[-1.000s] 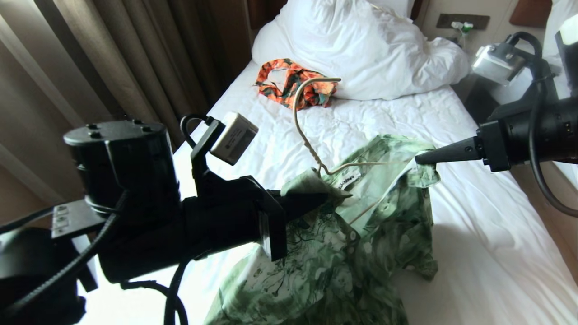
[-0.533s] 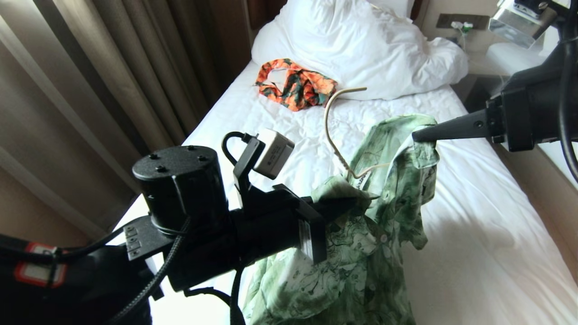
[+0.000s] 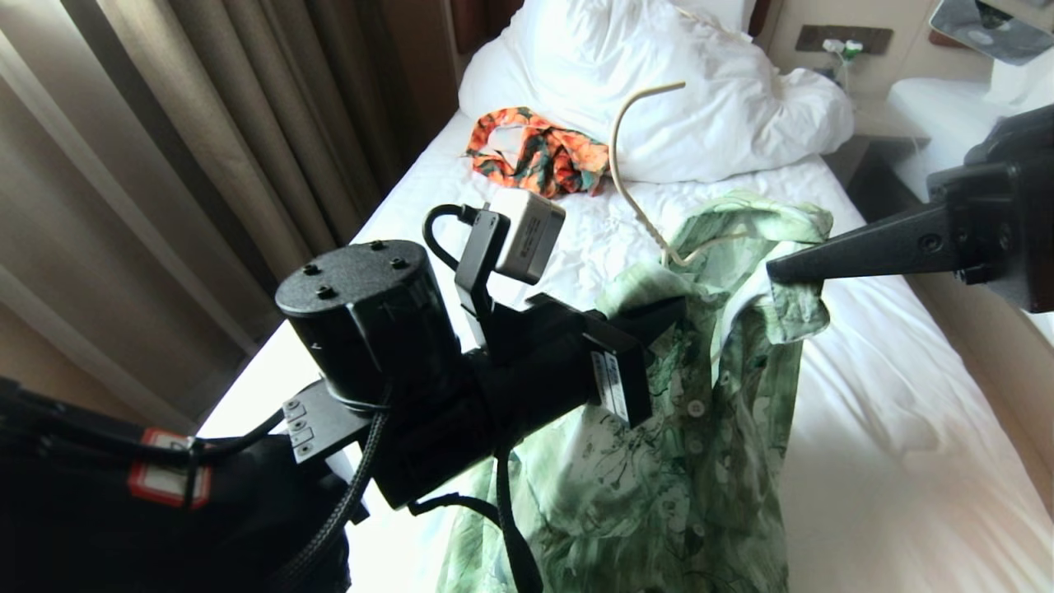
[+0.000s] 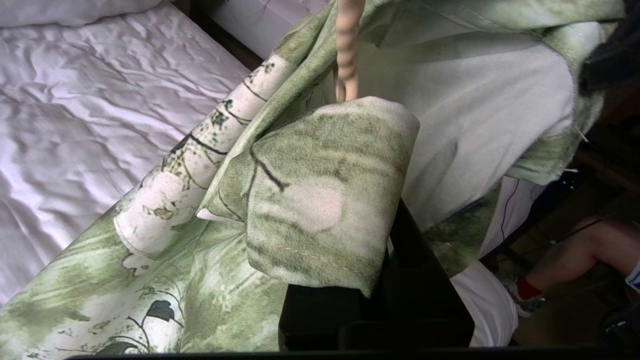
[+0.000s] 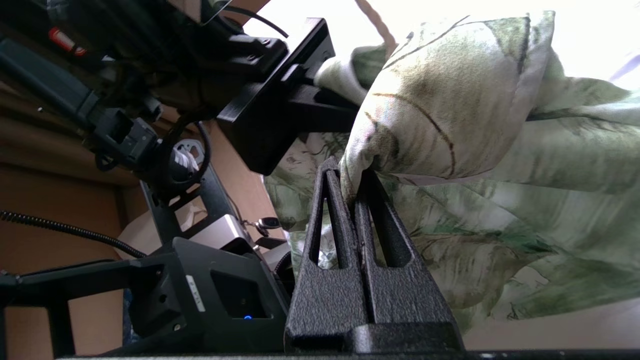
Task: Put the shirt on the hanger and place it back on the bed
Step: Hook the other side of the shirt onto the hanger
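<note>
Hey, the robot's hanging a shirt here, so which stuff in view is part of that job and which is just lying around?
Part of the job:
- pale green leaf-print shirt, pinched by both grippers
- cream wire hanger, inside its collar
- white-sheeted bed
- left gripper
- right gripper

Just lying about:
- crumpled orange floral garment
- bunched white duvet
- beige curtains

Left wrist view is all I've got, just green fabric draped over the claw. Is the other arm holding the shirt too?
Observer: Yes. The right claw is shut on a fold of the shirt.
Operator: Where's the hanger's hook?
Observer: The hanger rises out of the collar, hook up, seen against the white duvet.
Operator: Is the shirt off the bed?
Observer: Its top hangs between the left claw and the right one, above the bed; the hem runs out of frame.
</note>
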Tool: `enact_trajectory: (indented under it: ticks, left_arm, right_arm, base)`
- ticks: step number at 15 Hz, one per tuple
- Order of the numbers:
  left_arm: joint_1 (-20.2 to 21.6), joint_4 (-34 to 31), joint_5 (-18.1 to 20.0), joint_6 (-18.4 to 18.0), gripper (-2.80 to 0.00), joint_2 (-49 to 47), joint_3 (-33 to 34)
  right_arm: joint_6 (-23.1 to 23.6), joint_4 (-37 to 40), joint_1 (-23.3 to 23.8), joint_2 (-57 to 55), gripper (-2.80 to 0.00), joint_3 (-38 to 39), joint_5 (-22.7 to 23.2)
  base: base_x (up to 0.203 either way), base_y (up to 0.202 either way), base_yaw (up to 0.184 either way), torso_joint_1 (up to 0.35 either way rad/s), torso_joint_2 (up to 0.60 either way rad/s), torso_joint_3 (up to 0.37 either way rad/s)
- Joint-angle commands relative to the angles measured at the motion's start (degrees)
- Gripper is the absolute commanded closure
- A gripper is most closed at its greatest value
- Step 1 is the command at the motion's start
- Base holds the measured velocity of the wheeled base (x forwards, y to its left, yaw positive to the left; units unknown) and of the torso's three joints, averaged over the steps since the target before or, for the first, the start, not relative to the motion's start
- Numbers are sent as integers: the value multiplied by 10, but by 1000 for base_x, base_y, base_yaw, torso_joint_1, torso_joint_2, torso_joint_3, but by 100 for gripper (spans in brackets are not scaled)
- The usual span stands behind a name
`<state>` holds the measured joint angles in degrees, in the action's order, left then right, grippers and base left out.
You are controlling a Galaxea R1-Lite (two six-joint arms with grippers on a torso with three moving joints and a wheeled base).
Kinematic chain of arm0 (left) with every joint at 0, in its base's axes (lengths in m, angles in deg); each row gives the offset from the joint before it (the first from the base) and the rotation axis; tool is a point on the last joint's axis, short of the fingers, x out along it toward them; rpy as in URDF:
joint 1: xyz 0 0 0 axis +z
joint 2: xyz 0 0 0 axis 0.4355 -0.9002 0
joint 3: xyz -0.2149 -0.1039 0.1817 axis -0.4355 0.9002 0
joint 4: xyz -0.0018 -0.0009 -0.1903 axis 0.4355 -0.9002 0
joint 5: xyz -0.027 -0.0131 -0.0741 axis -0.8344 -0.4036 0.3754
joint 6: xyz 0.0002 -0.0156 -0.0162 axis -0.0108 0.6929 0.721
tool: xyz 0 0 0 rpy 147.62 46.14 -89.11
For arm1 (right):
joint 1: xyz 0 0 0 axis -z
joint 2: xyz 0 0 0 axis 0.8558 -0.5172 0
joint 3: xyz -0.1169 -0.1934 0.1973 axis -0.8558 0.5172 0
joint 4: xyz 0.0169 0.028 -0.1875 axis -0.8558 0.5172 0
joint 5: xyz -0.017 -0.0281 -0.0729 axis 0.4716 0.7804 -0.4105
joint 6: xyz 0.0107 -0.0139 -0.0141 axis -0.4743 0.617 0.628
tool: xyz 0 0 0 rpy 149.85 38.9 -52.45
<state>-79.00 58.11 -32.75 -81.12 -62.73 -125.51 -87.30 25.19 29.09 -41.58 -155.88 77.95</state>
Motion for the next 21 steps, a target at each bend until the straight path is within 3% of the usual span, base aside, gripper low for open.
enact_trajectory:
  ticks: [1,10,11,18,21]
  left_arm:
    - [-1,3,-8,1,0,-1,-18]
    - [-17,0,-46,0,0,36,-51]
    - [-17,0,-46,0,0,41,-53]
    - [-17,-1,-47,1,0,69,-53]
    - [-22,-7,-47,2,0,69,-53]
  right_arm:
    - [0,8,-9,22,0,0,3]
    - [5,13,-9,33,0,-1,-4]
    - [4,7,-10,33,-280,-1,-8]
    - [-4,10,-9,56,-280,-10,-15]
    - [-47,13,-9,54,-280,-88,-29]
  base:
    - [0,0,0,0,0,0]
    - [0,0,0,0,0,0]
    - [0,0,0,0,0,0]
    - [0,0,0,0,0,0]
    - [0,0,0,0,0,0]
